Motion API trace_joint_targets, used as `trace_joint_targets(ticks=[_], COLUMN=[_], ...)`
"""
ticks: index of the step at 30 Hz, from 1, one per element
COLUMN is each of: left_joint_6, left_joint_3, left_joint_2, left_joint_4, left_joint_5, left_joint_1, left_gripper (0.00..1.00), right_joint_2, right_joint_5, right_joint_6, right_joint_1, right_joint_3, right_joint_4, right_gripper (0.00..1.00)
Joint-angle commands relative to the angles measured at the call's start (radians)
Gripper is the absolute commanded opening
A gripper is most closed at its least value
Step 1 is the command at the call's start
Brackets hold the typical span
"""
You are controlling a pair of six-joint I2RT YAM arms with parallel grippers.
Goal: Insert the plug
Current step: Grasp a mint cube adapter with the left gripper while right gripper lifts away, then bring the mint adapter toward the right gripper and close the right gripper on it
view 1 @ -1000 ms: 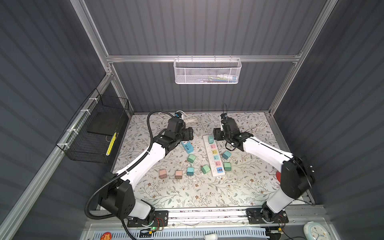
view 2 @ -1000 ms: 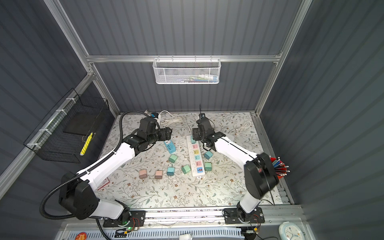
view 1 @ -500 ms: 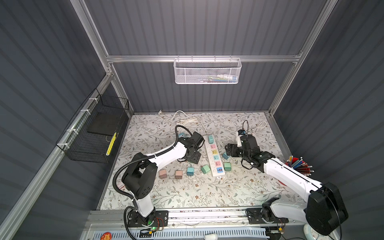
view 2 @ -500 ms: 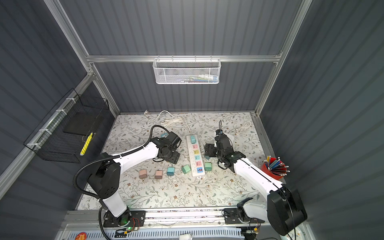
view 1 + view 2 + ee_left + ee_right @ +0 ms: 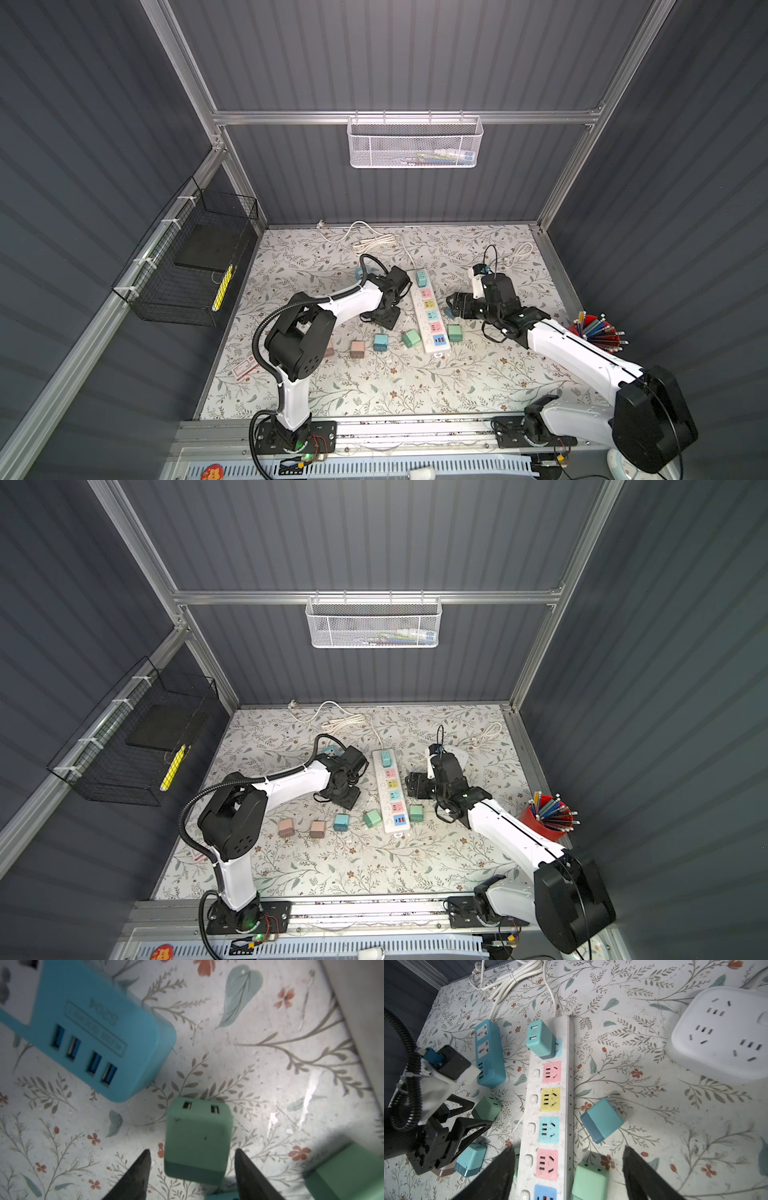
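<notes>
The flowered mat (image 5: 415,386) covers the whole table. Down its middle lies the long white power strip (image 5: 429,320), its long axis running from the back wall toward the front rail, with the cord end at the back and the coloured sockets facing up. To its right, nearer the back, sits a squat white socket box (image 5: 720,1034). On its left lies a blue USB block (image 5: 83,1028), roughly alongside the strip. The right gripper (image 5: 568,1148) hangs just right of the strip's middle with its jaws spread wide and nothing held between them. The left gripper (image 5: 191,1150) is down low just left of the strip, jaws partly apart and straddling the green plug (image 5: 197,1138). A sliver of mat shows between each finger and the plug, so it is not clamped. A teal adapter (image 5: 539,1040) sits tilted on the strip's backmost socket; whether it is fully pushed in I cannot tell. The green plug lies flat on the mat between the blue USB block and the left gripper, near the strip but apart from it. Its long axis lines up with the fingers. The end with two USB slots points away from the gripper toward the blue block, and the darker banded end faces the gripper. Its prongs are hidden.
</notes>
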Motion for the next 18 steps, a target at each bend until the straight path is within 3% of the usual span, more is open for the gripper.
trace_joint_targets(ticks=[1, 8, 12, 18], left_joint_6=[0.015, -0.047, -0.051, -0.016], left_joint_3=[0.019, -0.027, -0.033, -0.128], left_joint_2=[0.041, 0.036, 0.02, -0.219], left_joint_4=[0.005, 0.016, 0.042, 0.287], left_joint_5=[0.025, 0.013, 0.028, 0.122], left_joint_1=[0.004, 0.005, 0.003, -0.007], left_gripper=[0.6, 0.51, 0.36, 0.28], right_joint_2=[-0.005, -0.022, -0.024, -0.048], right_joint_5=[0.021, 0.013, 0.007, -0.021], right_joint_6=[0.012, 0.02, 0.018, 0.018], right_joint_1=[-0.005, -0.007, -0.006, -0.006], right_joint_3=[-0.012, -0.003, 0.017, 0.057], right_joint_4=[0.009, -0.016, -0.032, -0.079], right_gripper=[0.81, 0.8, 0.79, 0.78])
